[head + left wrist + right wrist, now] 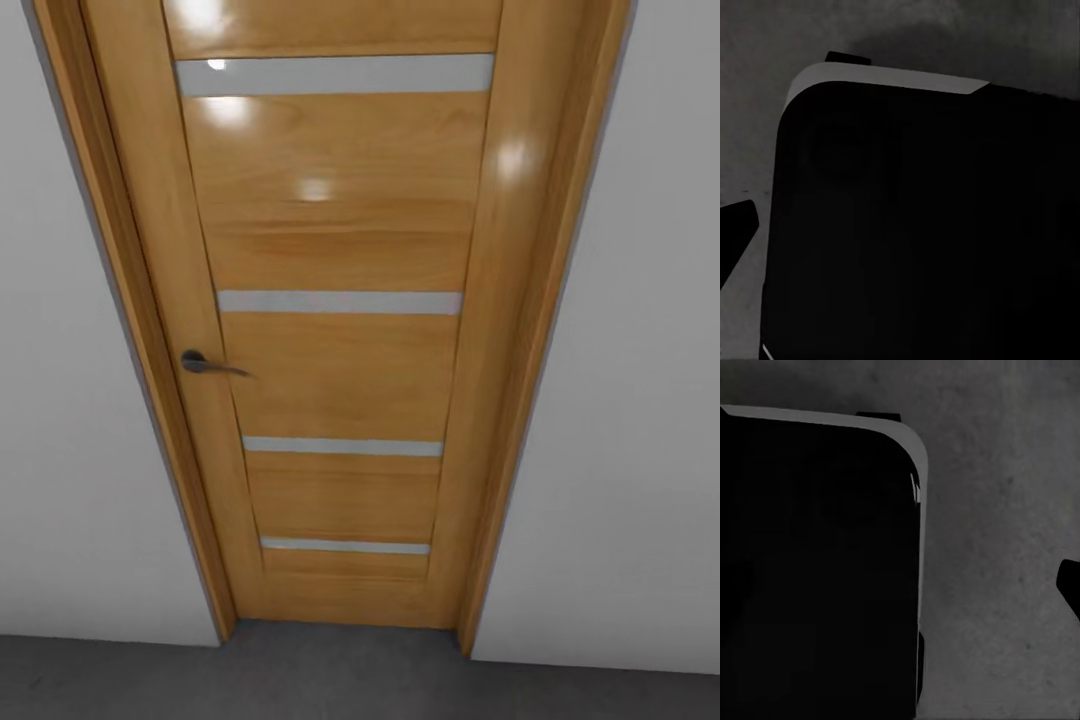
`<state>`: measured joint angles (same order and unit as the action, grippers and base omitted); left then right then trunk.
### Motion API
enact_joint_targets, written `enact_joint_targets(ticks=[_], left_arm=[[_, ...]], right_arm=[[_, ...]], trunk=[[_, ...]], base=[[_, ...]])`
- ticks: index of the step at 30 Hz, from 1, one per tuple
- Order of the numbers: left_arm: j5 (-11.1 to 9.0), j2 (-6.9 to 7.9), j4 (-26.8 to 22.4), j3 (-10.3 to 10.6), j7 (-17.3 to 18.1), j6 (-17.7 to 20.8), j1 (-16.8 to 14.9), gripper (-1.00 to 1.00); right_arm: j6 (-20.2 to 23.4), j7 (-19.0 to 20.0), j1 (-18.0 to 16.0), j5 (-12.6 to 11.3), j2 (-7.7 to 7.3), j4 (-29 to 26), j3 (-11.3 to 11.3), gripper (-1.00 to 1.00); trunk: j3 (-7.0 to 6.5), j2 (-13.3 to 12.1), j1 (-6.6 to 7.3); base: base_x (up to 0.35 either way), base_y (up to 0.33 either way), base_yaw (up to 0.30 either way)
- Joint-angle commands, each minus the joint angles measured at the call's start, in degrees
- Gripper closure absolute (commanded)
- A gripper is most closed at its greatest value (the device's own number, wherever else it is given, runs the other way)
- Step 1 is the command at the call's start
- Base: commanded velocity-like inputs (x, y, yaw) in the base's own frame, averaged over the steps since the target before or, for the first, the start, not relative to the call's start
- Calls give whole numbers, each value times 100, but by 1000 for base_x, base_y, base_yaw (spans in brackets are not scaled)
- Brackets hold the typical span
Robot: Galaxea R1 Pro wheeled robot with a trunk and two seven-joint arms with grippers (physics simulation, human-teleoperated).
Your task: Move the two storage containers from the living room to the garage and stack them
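Grey concrete floor runs along the foot of a plain white wall, and set into that wall straight ahead of the head camera is a shut wooden door with narrow frosted strips across it and a dark lever handle on its left edge. Both wrist cameras look down at the same mottled concrete past a large black body with a pale rounded rim, most likely the robot's own base. A dark tip pokes in at the edge of the left wrist view and another at the edge of the right one; these may be fingers, but I cannot tell whether either gripper is open or closed, and nothing seems to be carried.

Neither storage container appears anywhere, so the robot looks to be in transit, facing the door. By the task's wording, the bins should be rigid, smooth-walled and fairly light when empty, yet broad for a single pinch. Smooth walls can slip, so I would judge a two-arm squeeze on opposite short walls, or a hold on the rim, the safer grasp
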<state>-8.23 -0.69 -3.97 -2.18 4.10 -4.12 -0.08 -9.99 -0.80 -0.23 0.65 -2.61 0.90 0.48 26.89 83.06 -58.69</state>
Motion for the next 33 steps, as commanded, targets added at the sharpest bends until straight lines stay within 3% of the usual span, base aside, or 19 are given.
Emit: enact_joint_targets(ticks=[1, 25, 33], left_arm=[[-47, -1, 5, -19, 29, -10, -1, -100], [-47, -1, 3, -19, 29, -10, -1, -100], [-47, -1, 2, -19, 29, -10, -1, -100]], right_arm=[[-30, -8, -2, 22, 2, 10, 10, -100], [-22, -5, -3, 25, 0, 10, 14, -100], [-21, -8, -3, 23, -2, 7, 14, -100]], trunk=[[4, 2, -4], [4, 2, -4], [4, 2, -4]], base=[[321, 122, -2], [305, 134, 1], [191, 28, 188]])
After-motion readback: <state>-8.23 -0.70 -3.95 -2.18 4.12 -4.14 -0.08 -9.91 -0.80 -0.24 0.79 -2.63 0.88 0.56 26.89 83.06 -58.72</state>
